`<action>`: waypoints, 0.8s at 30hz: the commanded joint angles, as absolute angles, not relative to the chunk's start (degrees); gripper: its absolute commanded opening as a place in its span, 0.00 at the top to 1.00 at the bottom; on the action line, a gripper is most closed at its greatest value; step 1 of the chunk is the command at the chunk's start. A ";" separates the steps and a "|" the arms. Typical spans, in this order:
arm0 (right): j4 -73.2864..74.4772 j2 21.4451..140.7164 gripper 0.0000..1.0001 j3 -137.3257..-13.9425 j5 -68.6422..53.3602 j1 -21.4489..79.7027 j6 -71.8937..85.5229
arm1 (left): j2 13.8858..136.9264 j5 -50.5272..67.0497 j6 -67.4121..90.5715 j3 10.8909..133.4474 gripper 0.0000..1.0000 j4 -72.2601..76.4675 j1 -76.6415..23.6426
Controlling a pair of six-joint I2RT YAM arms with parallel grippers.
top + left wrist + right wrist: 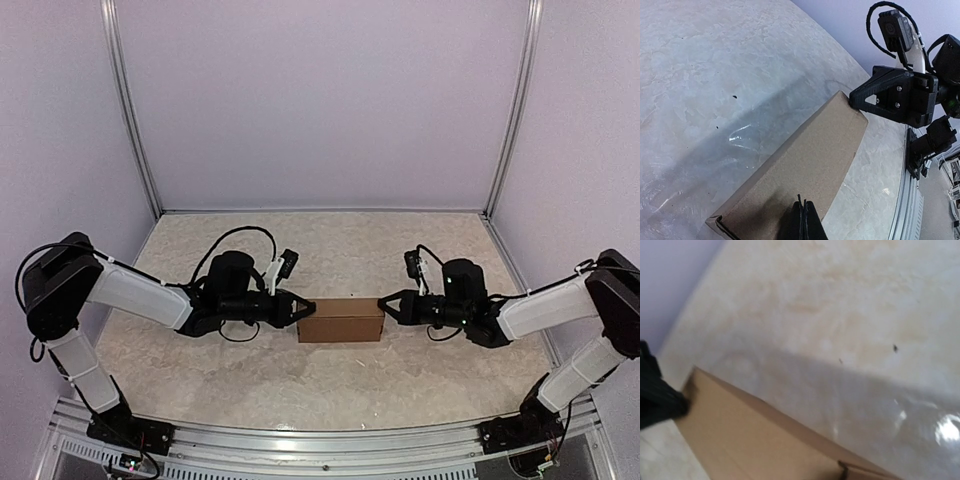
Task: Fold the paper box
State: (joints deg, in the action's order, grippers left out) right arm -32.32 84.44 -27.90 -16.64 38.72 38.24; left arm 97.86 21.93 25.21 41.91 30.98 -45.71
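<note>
Paper box (340, 320) on the table (350, 250), mid-way between the arms, long axis left to right, already a closed brown block. Left gripper (300, 309) has its jaws shut to a single point, on nothing, tip against the box's left end. Right gripper (385, 303) is likewise shut, empty, tip at the right end.

Risks, as judged:
- Box is pinned only by two narrow points. An off-centre push from either side could pivot it or send it sliding out.
- Too much squeeze could dent or buckle an end wall.
- Left wrist view shows a slight gap at the near corner seam; a flap there may spring open once pressure eases.

Hard to make out: right wrist view is blurred and shows none of its own fingers. Both end faces sit behind the grippers, so tab seating cannot be told. Underside is hidden.
</note>
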 commanded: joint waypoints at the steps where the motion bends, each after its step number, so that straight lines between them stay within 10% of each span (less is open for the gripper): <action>1: -40.00 93.09 1.00 -22.25 -21.95 38.22 44.02 | 100.42 19.77 24.00 40.92 1.00 18.76 -45.60; 24: -25.05 80.75 1.00 -32.46 -19.93 38.23 36.25 | 95.08 18.11 24.32 41.77 1.00 17.12 -45.45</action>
